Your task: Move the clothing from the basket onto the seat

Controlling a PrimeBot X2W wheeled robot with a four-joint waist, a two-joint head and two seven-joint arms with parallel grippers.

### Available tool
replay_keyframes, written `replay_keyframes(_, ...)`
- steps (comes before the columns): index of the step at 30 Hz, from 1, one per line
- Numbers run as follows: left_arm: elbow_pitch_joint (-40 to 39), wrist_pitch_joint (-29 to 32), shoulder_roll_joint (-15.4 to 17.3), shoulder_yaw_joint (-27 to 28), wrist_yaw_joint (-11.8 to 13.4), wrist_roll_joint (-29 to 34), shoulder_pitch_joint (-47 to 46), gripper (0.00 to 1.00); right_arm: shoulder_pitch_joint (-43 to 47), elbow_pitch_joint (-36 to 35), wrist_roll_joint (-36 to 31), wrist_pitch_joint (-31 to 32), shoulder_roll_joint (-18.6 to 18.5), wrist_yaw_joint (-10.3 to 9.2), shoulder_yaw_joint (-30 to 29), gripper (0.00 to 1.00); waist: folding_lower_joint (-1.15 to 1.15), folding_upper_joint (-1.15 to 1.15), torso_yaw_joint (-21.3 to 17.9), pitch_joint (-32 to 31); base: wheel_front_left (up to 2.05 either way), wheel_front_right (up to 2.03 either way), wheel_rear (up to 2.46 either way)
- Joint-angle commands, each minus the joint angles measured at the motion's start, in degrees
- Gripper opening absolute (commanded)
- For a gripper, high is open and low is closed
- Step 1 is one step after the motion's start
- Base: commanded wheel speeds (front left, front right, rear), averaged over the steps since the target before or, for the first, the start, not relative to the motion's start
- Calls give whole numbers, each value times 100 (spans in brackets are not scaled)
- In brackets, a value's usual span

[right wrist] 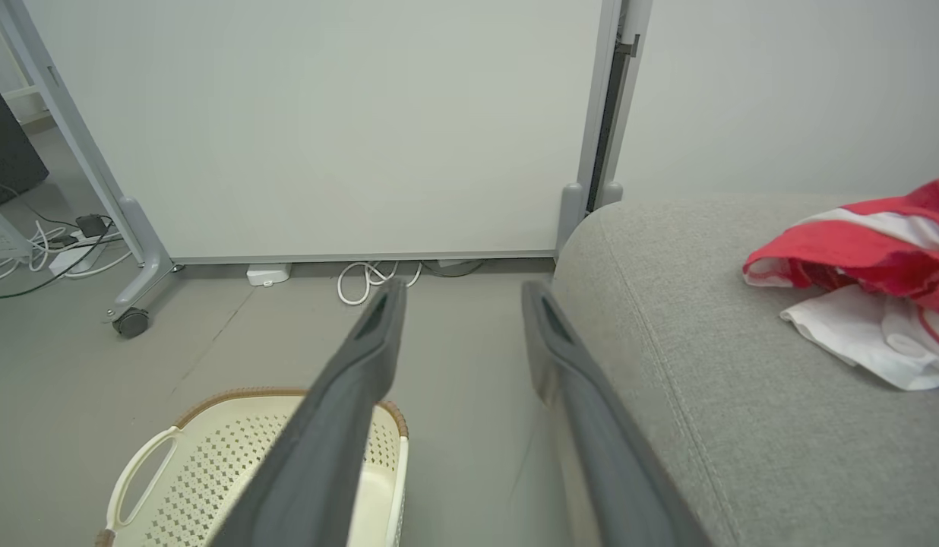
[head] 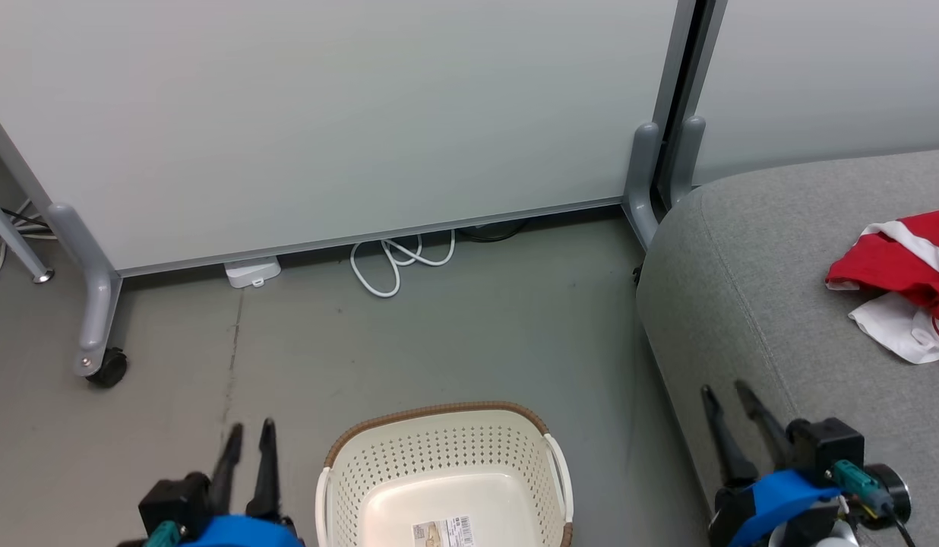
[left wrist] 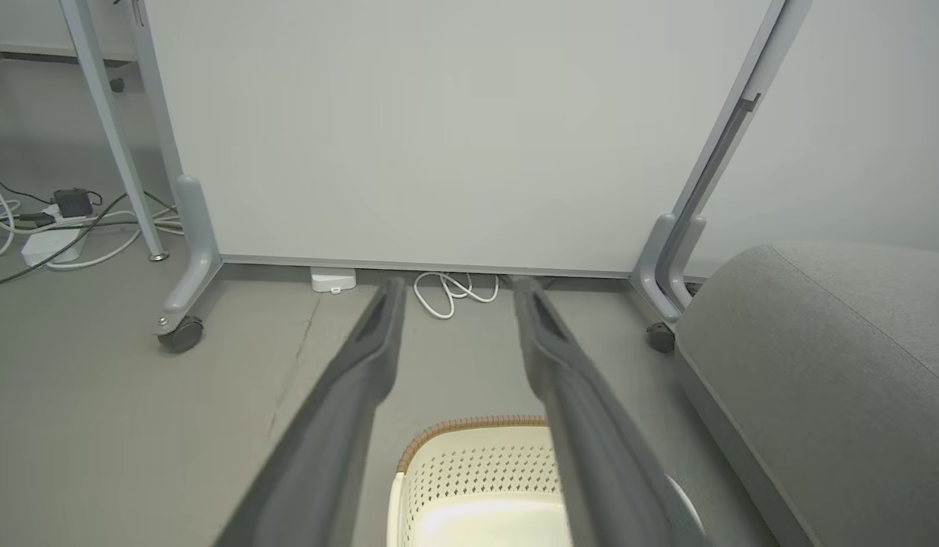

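In the head view, the left gripper (head: 251, 427) and right gripper (head: 724, 389) are both hanging open and empty. The clothes (head: 906, 258) are lying on the sofa (head: 743, 266), ahead and right of the right gripper, the nearer one. The left wrist view is showing the basket (left wrist: 477, 456) just below its fingers, visible floor bare. The right wrist view is showing the clothes stretching crosswise, with nothing standing between.

I take this for an office or lab room, not a home: a pale partition panel (head: 325, 114) stands on grey legs with a castor (head: 109, 368), a white cable (head: 397, 262) coils at its foot, a power strip (left wrist: 48, 241) lies left of it on bare grey floor (head: 439, 342), a grey sofa (head: 781, 304) right of it.
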Motion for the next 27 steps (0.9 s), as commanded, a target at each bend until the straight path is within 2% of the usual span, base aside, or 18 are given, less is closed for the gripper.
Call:
replay_keyframes(1,61,17,-5,3,1,-9,53,0,21,71,9,5,1,0,-6,0,0,0,0,0,0,0,0)
replay_keyframes(9,427,52,-53,9,1,-67,376,0,217,463,72,25,6,0,-12,0,0,0,-1,0,0,0,0)
replay_keyframes(27,36,545,-38,181,-9,-1895,198,0,138,228,2145,386,6,0,-158,0,0,0,-16,9,0,0,0)
